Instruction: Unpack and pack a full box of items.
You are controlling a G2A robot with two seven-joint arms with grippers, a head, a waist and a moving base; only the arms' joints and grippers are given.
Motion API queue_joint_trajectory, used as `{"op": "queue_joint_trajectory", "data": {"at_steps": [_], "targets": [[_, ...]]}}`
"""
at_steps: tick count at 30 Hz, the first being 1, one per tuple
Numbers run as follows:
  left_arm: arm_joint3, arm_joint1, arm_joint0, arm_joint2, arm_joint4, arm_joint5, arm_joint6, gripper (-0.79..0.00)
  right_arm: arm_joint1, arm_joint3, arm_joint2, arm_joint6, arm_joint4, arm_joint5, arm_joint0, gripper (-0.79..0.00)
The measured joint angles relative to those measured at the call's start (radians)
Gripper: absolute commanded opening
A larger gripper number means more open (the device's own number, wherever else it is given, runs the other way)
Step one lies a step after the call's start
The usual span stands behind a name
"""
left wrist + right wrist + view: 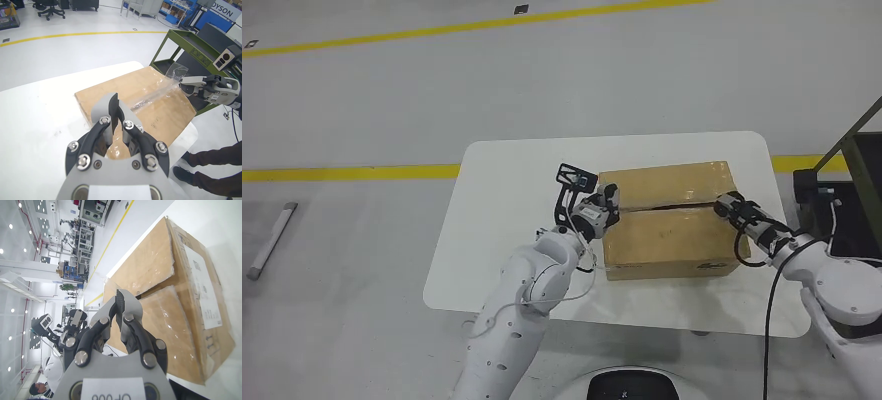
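Right gripper (181, 85) pinching tape (160, 91), box (672, 225) lengthwise left-to-right

Work area: open industrial hall.
You see a pale grey floor (392, 100) marked with yellow lines (342, 173), a green cart (196, 51) beside the white table (492, 250), office chairs (50, 8) beyond, and round ceiling lights (11, 226).

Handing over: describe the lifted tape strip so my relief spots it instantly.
On the white table sits one cardboard box. Along its top centre seam runs a clear tape strip, lifted off at the end pinched by the right gripper. It is glossy, wrinkled and see-through, unlike the brown flaps.
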Motion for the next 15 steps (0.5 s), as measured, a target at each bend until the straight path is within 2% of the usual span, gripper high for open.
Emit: {"op": "queue_joint_trajectory", "data": {"at_steps": [7,15], "targets": [[0.114,-0.027,-0.079,0.082,-0.042,0.014,0.016,-0.785,-0.001,0.009,0.003,0.011,-0.01,-0.004,-0.001,-0.785],[0.185,-0.044,-0.124,0.117,-0.065,0.024,0.024,-0.785,-0.004,0.012,0.012,0.009,-0.011,-0.005,-0.011,-0.785]]}}
